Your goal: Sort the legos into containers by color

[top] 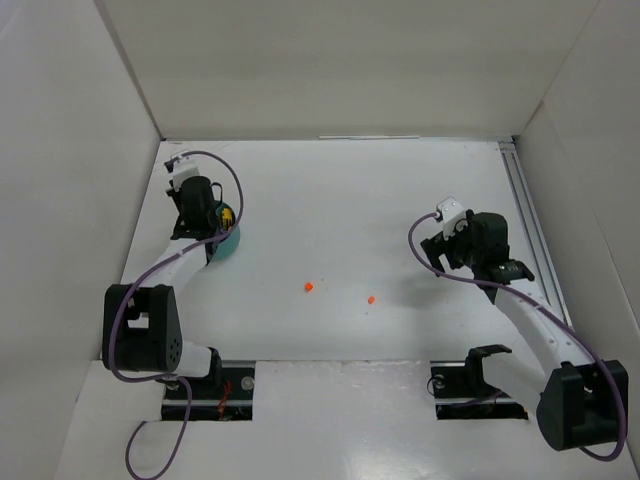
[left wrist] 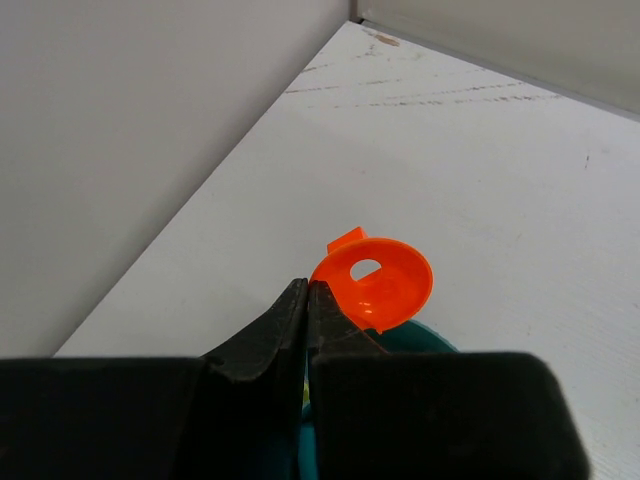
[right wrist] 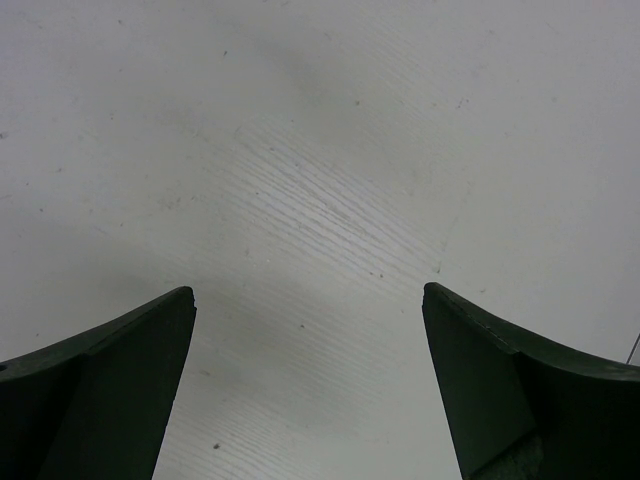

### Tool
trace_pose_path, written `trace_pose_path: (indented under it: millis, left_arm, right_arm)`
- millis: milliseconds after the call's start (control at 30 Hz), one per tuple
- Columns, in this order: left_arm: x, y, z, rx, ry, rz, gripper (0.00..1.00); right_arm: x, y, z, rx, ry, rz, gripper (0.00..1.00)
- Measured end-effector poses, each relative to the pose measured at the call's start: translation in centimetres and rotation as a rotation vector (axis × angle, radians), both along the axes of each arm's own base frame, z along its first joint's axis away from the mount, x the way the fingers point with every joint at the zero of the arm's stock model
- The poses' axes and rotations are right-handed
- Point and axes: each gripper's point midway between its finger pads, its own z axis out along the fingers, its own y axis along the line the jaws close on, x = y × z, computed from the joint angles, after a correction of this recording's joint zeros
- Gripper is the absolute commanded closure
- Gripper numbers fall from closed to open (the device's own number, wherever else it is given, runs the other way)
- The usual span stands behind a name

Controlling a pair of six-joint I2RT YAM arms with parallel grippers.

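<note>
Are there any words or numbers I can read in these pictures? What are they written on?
None: no word, number or sign can be read in any view.
The orange round piece, the teal dish and the white table show no writing.
The two loose orange legos are too small to tell if anything is on them.
</note>
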Motion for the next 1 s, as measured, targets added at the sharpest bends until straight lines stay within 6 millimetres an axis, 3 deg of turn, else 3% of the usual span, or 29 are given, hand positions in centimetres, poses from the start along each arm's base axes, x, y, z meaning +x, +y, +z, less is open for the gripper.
trace_pose_path:
  millis: [267, 667, 1000]
  left_arm:
    - [1.0, -0.7, 0.1, -0.012, -0.030, -0.046, 1.00]
    - [1.7, -1.2, -4.5, -0.016, 0.089, -0.068, 1.00]
    - [2.2, -1.8, -4.5, -0.038, 0.121, -0.099, 1.00]
  right_arm:
    - [0.0, 0.0, -0.2, -0.001, 0.007, 0.000, 0.00]
    - [0.0, 0.0, -0.2, -0.001, 0.007, 0.000, 0.00]
    - [0.0, 0.0, -0.2, -0.001, 0.007, 0.000, 0.00]
